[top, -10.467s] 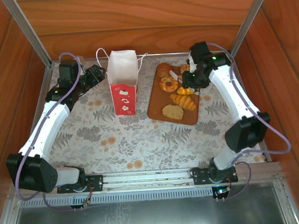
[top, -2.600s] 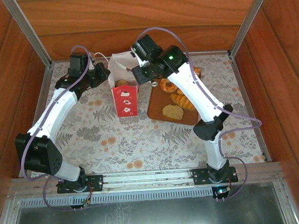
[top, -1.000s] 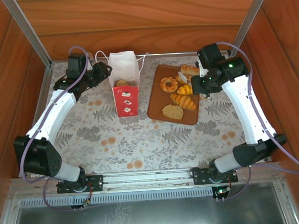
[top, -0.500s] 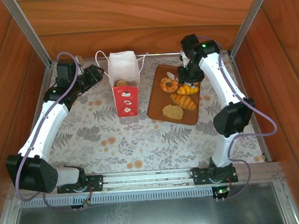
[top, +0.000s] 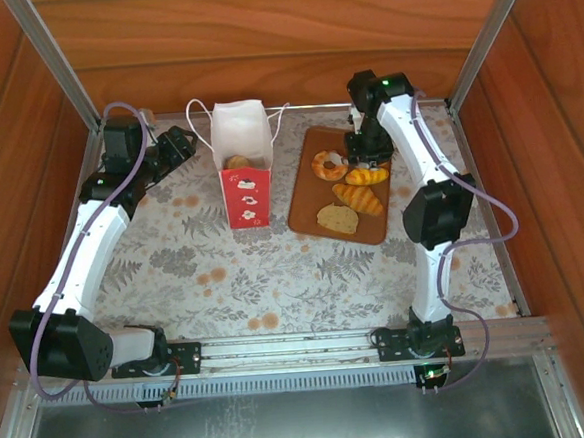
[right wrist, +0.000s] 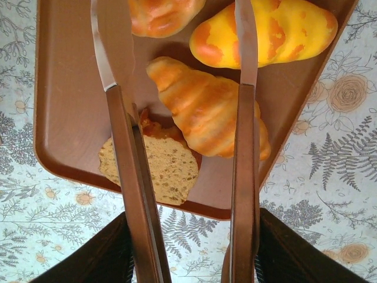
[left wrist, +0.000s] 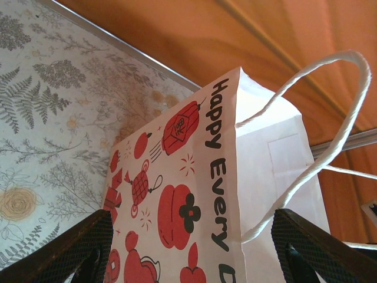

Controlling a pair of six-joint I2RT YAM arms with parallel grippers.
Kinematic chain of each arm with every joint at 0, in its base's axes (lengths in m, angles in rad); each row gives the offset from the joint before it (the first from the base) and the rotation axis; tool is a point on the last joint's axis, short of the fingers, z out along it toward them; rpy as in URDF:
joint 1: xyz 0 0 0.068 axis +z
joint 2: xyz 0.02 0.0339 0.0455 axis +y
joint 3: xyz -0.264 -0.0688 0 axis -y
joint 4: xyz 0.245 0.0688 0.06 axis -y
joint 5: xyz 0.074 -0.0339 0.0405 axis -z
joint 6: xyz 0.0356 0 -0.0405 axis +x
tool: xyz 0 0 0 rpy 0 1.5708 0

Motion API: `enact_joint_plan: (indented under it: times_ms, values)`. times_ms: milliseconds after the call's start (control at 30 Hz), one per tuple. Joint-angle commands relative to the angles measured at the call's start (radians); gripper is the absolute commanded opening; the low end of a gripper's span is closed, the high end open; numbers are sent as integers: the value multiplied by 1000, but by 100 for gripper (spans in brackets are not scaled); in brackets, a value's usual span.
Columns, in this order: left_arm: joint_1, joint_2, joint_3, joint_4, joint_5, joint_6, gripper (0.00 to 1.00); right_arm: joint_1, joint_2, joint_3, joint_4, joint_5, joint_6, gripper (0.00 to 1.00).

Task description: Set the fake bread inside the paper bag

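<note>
Counter: a flowered counter (top: 276, 280) carries a brown board (top: 307, 213) on the right and the paper bag to its left.
Slice: the flat tan slice (top: 337, 219) lies at the near end of the board. It sits low and would probably be awkward to pinch, so it is best taken by its edges.
Croissant: the croissant (right wrist: 206, 112) lies just beyond the slice and overlaps its far edge. It looks like glossy, hard, light plastic that may slip. It tapers, so the thick middle is the place to grip.
Yellow roll: the yellow roll (right wrist: 265, 32) is just past the croissant and touching it or nearly so. It is smooth and rounded, so it should be held across its short width.
Ring: the ring (top: 328, 164) is left of the roll. Its rim gives a ready hold.
Right jaws: part open and holding a pair of metal tongs, their tips apart and empty, hanging over the far half of the board. In the wrist view the croissant shows between them.
Paper bag: the paper bag (top: 241, 177) stands upright with its mouth open, well left of the board. One brown pastry (top: 238, 163) shows inside. Thin paper like this is likely to tip or crumple if bumped.
Left jaws: apart and holding nothing, just beside the bag's left wall. I cannot tell whether they touch it.
</note>
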State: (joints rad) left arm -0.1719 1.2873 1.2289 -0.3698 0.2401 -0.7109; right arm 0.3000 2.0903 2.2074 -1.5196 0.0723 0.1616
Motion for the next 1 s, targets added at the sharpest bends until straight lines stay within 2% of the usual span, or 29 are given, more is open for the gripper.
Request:
enact_joint_plan:
  times_ms: [0, 300, 967]
  values:
    - [9, 2, 18, -12, -1, 21, 75, -12, 19, 26, -20, -24, -11, 52]
    - [14, 23, 32, -12, -2, 28, 75, -19, 72, 43, 12, -17, -4, 48]
    - [32, 79, 69, -12, 11, 37, 75, -24, 199, 124, 21, -40, 4, 47]
